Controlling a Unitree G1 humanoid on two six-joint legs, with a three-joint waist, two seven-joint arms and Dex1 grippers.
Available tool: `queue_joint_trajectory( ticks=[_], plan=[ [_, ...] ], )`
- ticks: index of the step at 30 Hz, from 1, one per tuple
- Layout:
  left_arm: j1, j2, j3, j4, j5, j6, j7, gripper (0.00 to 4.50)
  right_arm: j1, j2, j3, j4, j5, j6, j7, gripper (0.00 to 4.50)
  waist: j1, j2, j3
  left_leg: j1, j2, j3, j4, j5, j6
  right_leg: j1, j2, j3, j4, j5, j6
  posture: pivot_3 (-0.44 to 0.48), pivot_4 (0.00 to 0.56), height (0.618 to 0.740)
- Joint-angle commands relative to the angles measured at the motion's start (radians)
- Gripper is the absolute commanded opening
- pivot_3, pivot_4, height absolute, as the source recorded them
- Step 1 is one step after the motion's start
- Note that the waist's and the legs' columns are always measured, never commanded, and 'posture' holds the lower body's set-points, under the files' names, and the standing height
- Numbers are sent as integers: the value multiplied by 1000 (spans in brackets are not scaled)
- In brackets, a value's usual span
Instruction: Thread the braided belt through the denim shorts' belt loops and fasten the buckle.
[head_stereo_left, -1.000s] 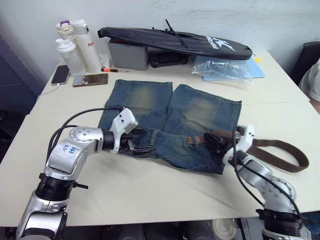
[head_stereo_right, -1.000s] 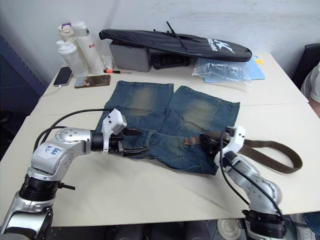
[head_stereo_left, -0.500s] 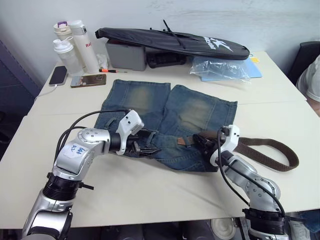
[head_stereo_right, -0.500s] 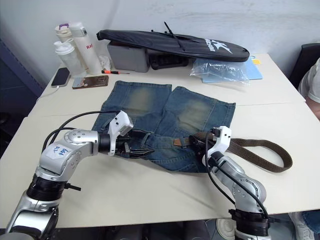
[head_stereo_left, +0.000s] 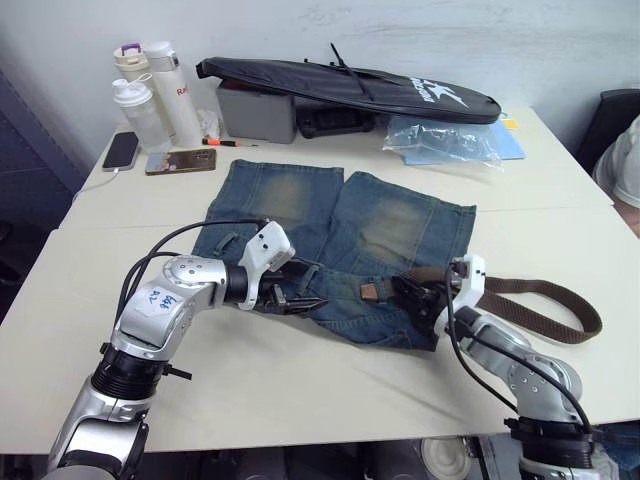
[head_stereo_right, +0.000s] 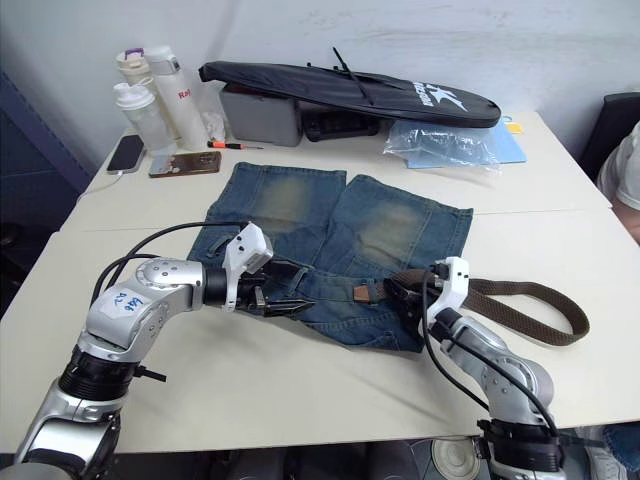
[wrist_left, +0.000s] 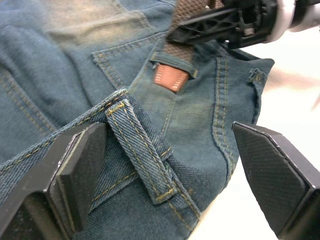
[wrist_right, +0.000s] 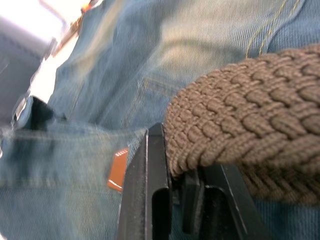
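Note:
The denim shorts lie flat mid-table, waistband toward me. My left gripper is open at the waistband, its fingers straddling one of the belt loops. The braided belt curls in a loop on the table to the right of the shorts. Its tan tip pokes out from under a waistband loop. My right gripper is shut on the belt just behind that loop, at the shorts' right side. The buckle is hidden.
Along the far edge stand bottles, two phones, a grey box, a long black bag and a plastic bag. A person's sleeve shows at the right edge. Bare table lies in front of the shorts.
The whole view has swayed. Both grippers keep their places at the waistband, the right one still holding the belt.

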Motion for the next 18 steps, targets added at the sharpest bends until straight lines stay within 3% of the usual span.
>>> queue_joint_trajectory(
  ticks=[1,8,14,18],
  plan=[
    [-20,11,6,-7,5,-18,-2,4391,-6,60,45,24,-25,6,-16,0,-1,0,0,0,0,0,0,0,0,0,0,0,0,0,0,0,150,642],
    [-11,7,1,-7,7,-24,0,4391,38,89,21,-34,-38,34,-40,0,1,1,-1,0,1,0,-1,0,0,-2,1,0,5,-2,-3,0,150,642],
    [-12,4,-5,6,11,-36,-3,4500,73,67,-124,-114,45,35,-97,2582,6,2,0,-1,0,-1,-1,0,0,-3,0,-1,4,-2,-3,0,150,642],
    [-12,3,-10,14,14,-48,-6,4500,88,76,-230,-136,163,20,-146,2582,22,3,0,-2,-2,-1,0,0,0,-2,-2,-1,3,-2,-3,0,150,642]
  ],
)
